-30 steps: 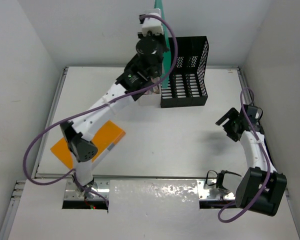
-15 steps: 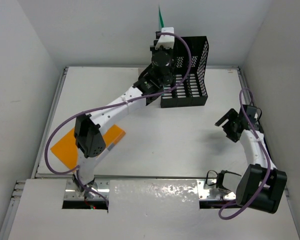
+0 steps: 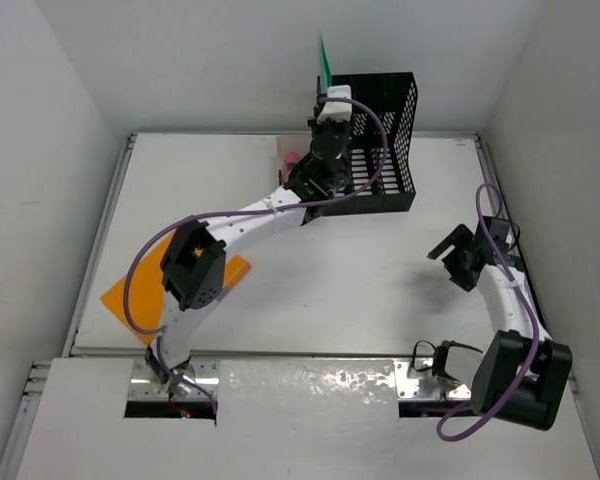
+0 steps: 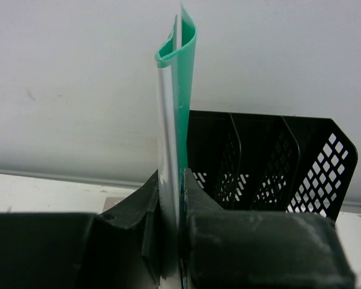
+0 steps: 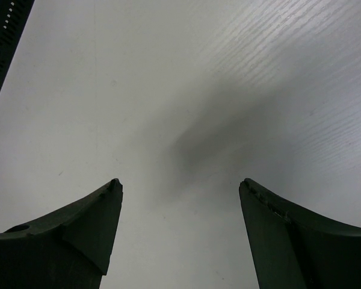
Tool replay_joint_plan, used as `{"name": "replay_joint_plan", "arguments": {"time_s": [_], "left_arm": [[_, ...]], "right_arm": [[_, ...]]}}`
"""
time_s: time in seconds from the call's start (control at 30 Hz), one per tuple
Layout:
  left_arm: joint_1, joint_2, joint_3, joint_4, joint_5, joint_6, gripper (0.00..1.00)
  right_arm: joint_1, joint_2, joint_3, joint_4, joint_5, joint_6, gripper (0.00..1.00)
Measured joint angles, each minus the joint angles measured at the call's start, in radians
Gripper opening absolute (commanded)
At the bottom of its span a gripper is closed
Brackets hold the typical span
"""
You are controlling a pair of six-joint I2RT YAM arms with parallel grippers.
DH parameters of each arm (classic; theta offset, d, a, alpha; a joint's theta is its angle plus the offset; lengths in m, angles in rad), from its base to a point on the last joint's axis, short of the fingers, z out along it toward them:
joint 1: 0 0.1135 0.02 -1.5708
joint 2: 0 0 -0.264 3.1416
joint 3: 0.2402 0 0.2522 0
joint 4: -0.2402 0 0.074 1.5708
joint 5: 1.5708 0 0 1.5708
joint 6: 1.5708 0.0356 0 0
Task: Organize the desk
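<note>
Moved lower since a second ago with left gripper [image 4: 169, 189] pinching a thin green plastic folder [image 4: 186, 90] upright (clear strip along its edge) by the black mesh file rack [image 4: 271, 162]. Holds right gripper [image 5: 180, 198] spread wide, empty, over the large flat white rectangular desk [image 3: 380, 280], flat orange folder [image 3: 128, 298] near its front-left corner

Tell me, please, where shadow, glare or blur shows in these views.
Top view: glare on the shiny sheet at the near edge. Left wrist: blurred near fingers, a bright streak down the green folder. Right wrist: a soft shadow on the desk.
</note>
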Motion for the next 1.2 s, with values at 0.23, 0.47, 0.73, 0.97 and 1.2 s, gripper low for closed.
{"name": "replay_joint_plan", "arguments": {"time_s": [0.23,0.47,0.73,0.97,1.2], "left_arm": [[0.000,0.055,0.000,0.119,-0.002,0.037,0.00],[0.000,0.109,0.000,0.208,-0.010,0.103,0.00],[-0.003,0.132,-0.033,0.345,-0.033,0.172,0.00],[-0.017,0.129,-0.124,0.501,-0.040,0.194,0.00],[-0.028,0.114,-0.177,0.591,-0.031,0.198,0.00]], "right_arm": [[0.001,-0.002,-0.014,0.022,-0.018,0.001,0.76],[0.008,0.005,-0.033,0.046,-0.028,0.000,0.76],[0.014,0.026,-0.038,0.058,-0.047,0.000,0.76],[0.015,0.040,-0.041,0.067,-0.051,0.000,0.76],[0.019,0.059,-0.041,0.072,-0.053,-0.003,0.76]]}}
